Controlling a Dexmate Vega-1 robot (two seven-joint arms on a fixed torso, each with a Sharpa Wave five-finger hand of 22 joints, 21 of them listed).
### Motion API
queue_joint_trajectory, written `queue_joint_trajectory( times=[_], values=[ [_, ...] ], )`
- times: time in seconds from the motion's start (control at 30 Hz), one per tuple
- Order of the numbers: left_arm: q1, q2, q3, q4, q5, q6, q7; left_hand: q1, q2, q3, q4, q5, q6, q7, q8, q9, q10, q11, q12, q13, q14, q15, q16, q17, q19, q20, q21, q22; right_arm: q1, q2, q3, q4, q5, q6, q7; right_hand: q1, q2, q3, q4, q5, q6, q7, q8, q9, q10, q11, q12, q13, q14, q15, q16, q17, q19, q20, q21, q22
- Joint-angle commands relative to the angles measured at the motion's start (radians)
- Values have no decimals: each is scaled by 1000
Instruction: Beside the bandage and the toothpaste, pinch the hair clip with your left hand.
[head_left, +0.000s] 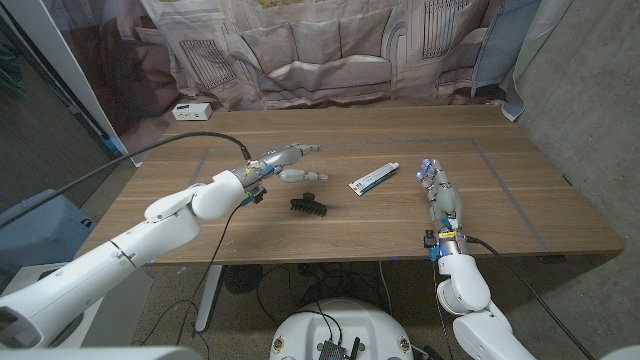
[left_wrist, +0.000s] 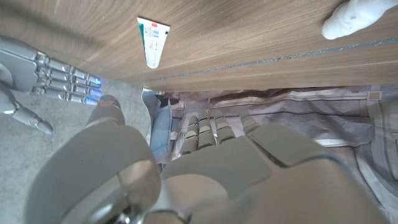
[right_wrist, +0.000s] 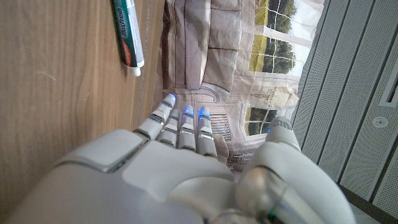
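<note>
One hair clip, black, mid worktop; one toothpaste tube just to its right, one pale bandage roll just behind it. Left hand hovers above the bandage w/ fingers stretched out, slightly apart, holding nothing. Right hand hovers well right of the tube, fingers straight & close together, empty.

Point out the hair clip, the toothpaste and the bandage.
hair clip (head_left: 310, 206): head view, middle of its black body.
toothpaste (head_left: 374, 178): head view, middle of the tube.
bandage (head_left: 297, 176): left wrist view, middle of the pale roll.
</note>
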Motion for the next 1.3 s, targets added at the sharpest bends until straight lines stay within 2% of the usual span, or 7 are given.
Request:
queue_joint_trajectory(
  times=[0.03,0.17,0.33,0.6,0.87,1.03,1.3],
  values=[
    [70,-43,-64,19,-114,-41,95,-7,5,7,2,-2,14,-2,11,3,5,1,8,-1,0,-7,4,3,6,6,5,4,17,-9,-5,4,-11,31,39,8,-3,4,0,0,6,3,5,4,2,2,8,2,8,-2,5,2,13,1,7,3],
    [77,-49,-72,9,-124,-37,111,-8,6,8,2,-2,16,-2,12,3,8,3,9,-4,0,-8,4,3,9,5,5,4,20,-29,3,1,-5,28,57,7,-4,2,1,0,23,19,9,4,21,20,12,1,26,10,10,2,30,5,9,3],
    [96,-60,-88,8,-162,-44,132,-10,6,7,2,-3,17,-3,13,2,10,1,10,-6,3,-9,6,3,11,3,6,3,30,-45,7,5,47,26,96,4,-6,1,2,0,25,28,9,4,23,22,11,1,30,12,10,3,36,5,9,2],
    [126,-98,-118,50,-349,-122,105,-23,5,3,3,-5,36,-2,19,2,16,16,14,-17,33,5,16,3,31,-14,11,3,60,-42,2,32,105,56,153,0,-9,-2,4,1,43,21,13,4,39,25,14,1,50,13,14,3,58,15,12,2],
    [176,-104,-167,29,-425,-123,135,-32,8,3,4,-6,49,18,21,1,19,32,15,-28,34,10,13,3,44,-55,12,2,102,-74,-2,32,140,4,195,-1,-10,-3,5,1,42,20,10,4,38,20,11,1,42,12,9,3,47,15,4,3],
    [191,-117,-189,23,-471,-124,147,-36,9,2,4,-6,56,33,23,1,24,36,17,-32,37,13,13,3,50,-58,13,2,127,-87,-2,37,168,-21,219,-7,-9,-5,9,1,28,21,3,4,23,24,3,1,24,12,1,5,30,11,-5,3],
    [225,-141,-218,28,-495,-169,181,-41,12,2,3,-7,71,31,25,1,35,38,21,-41,45,14,14,3,78,-73,21,1,159,-109,-10,64,238,-39,299,-9,-7,-5,10,1,9,23,-5,4,5,17,-5,1,19,11,-2,5,30,9,-6,3]
  ],
)
